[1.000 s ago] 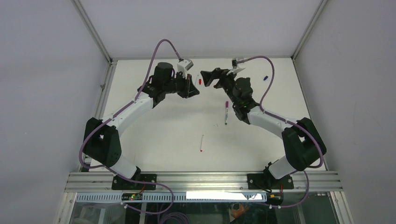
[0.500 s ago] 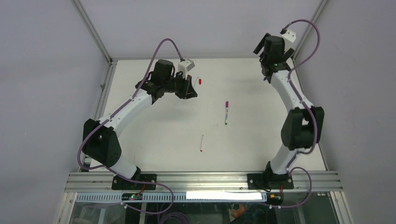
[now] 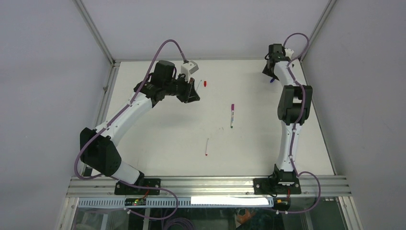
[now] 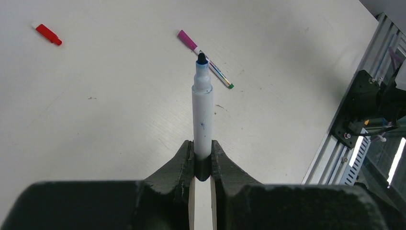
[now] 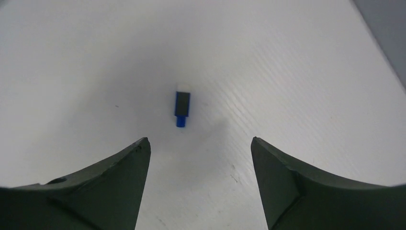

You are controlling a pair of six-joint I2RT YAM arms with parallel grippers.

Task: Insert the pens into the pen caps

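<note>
Item one: the left gripper (image 4: 202, 148) is clamping its two black fingers on the lower end of a slim white plastic pen with a bare blue tip (image 4: 202, 115), which is pointing straight out from the jaws above the white tabletop (image 4: 110, 120). Item two: the right gripper (image 5: 198, 141), out at the far right corner of the tabletop, is standing with its fingers spread wide and gripping nothing. A stubby blue plastic cap (image 5: 182, 109) is lying flat just ahead of the gap between them, touching neither finger. Item three: a stubby red plastic cap (image 4: 49, 34) is lying alone towards the far edge, close to the held pen's tip in the top view. Item four: a thin white pen wearing a magenta cap (image 4: 218, 74), green at its other end, is lying flat near the table's middle. Item five: a thin white pen with a red tip (image 3: 207, 146) is lying nearer the arm bases, well apart from the rest.
</note>
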